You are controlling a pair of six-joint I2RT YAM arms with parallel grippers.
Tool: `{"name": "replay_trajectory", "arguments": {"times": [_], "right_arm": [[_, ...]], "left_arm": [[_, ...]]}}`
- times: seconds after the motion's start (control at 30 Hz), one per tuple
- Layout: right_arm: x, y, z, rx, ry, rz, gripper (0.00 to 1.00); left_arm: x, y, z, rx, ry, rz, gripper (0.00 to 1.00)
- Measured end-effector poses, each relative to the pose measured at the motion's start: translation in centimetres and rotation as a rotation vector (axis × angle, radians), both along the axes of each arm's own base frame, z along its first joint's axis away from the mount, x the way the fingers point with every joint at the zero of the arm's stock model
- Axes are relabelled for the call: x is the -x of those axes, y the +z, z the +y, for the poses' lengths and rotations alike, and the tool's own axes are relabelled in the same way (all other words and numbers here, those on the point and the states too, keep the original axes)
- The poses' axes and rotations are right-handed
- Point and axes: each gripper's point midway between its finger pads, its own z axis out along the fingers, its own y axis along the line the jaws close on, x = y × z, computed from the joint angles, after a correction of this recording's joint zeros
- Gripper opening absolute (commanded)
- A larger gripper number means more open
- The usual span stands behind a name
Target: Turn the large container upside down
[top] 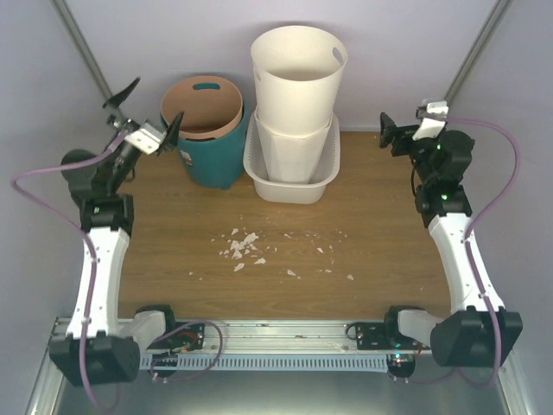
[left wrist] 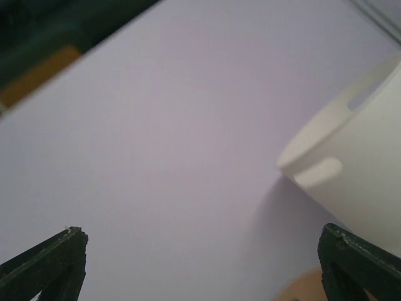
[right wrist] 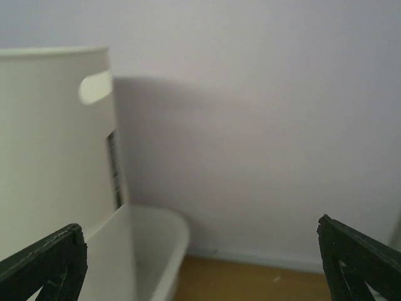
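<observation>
The top camera looked down from high behind the near edge onto the whole counter [top: 285, 259]. Both wrist cameras, raised, faced the back wall [left wrist: 175, 157] closely. All three views shared the tall round bin [top: 298, 78], and the right wrist and top views also shared the large container [right wrist: 156, 244].

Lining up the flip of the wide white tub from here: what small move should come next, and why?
Probably move the open right gripper toward the rim of the tall round bin. That bin and the octagonal bin stand stacked inside the large container, so they likely need lifting out before it can be turned over.
</observation>
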Motion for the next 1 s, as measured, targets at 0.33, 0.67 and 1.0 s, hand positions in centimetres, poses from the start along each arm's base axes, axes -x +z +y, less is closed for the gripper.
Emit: {"name": "replay_trajectory", "arguments": {"times": [0.33, 0.67, 1.0], "right_arm": [[-1.2, -3.9, 6.3, -0.133, 0.372, 0.28, 1.0], [-0.1, -5.0, 8.3, -0.168, 0.504, 0.351, 1.0], [-0.2, -6.7, 8.8, -0.174, 0.538, 0.403, 1.0]], "left_arm": [[-10.8, 3.6, -8.2, -0.33, -0.13, -0.423, 0.99], [-18.2, 1.3, -15.8, -0.485, -0.238, -0.676, 0.99], [-17.7, 0.5, -16.8, -0.625, -0.271, -0.728, 0.99]]}}
